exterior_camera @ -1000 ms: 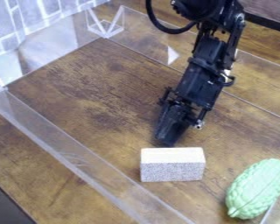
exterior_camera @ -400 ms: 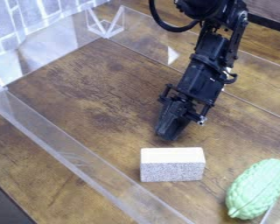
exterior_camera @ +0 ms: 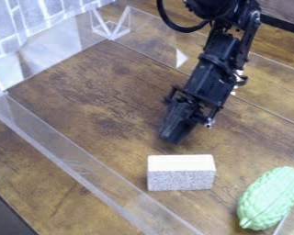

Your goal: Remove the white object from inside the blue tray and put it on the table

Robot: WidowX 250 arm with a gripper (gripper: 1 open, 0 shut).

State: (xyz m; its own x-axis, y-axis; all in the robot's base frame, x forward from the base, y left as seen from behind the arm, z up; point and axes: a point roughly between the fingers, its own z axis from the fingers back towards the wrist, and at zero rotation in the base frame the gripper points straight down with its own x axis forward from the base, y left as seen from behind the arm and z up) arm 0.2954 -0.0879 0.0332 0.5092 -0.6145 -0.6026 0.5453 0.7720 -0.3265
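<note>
One white object [exterior_camera: 182, 172] unmoved on table [exterior_camera: 88, 101], gripper [exterior_camera: 175, 135] closed, barely shifted.

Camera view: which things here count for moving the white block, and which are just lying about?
For the job: white object; table; gripper, shut, holding nothing, beside the block.
Lying about: green bumpy gourd; clear plastic walls.

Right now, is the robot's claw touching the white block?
Apart. The camera view shows bare wood between the gripper and the white block, which lies on the table.
</note>
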